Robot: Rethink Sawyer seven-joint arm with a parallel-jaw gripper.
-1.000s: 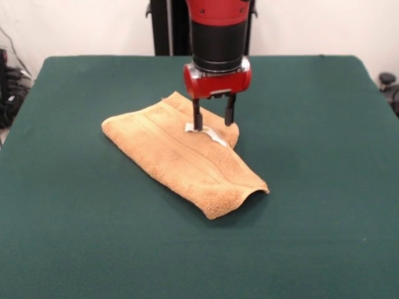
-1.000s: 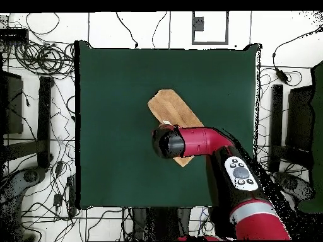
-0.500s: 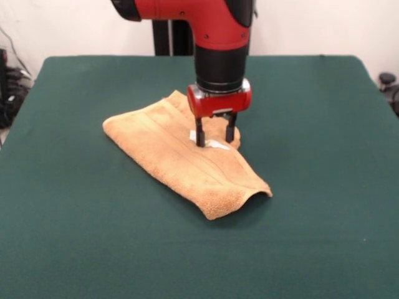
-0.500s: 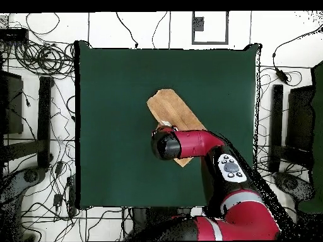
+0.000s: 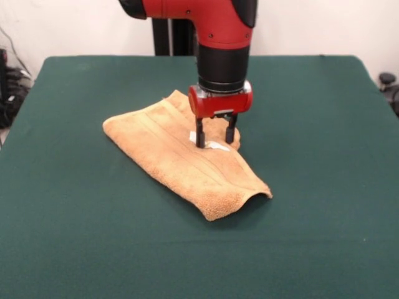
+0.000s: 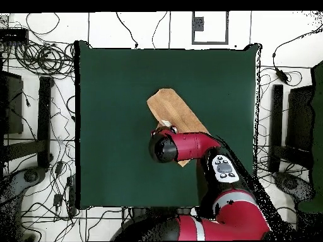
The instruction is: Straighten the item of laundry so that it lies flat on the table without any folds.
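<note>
- Since a second ago the gripper [image 5: 215, 134] has come lower, fingers now down on the towel [image 5: 181, 159]; cloth barely shifted.
- Fingers spread, straddling the small white tag [image 5: 212, 144]; nothing clasped between them.
- Towel lies folded, slanting near the middle of the table [image 5: 75, 230], its near corner lifted in a hump.
- Overhead: arm [image 6: 189, 146] covers the towel's [image 6: 173, 110] lower end.

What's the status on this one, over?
Gripper open, fingers down on the hand towel by its white tag. Towel folded over, not flat. Nothing in the way on the table.
</note>
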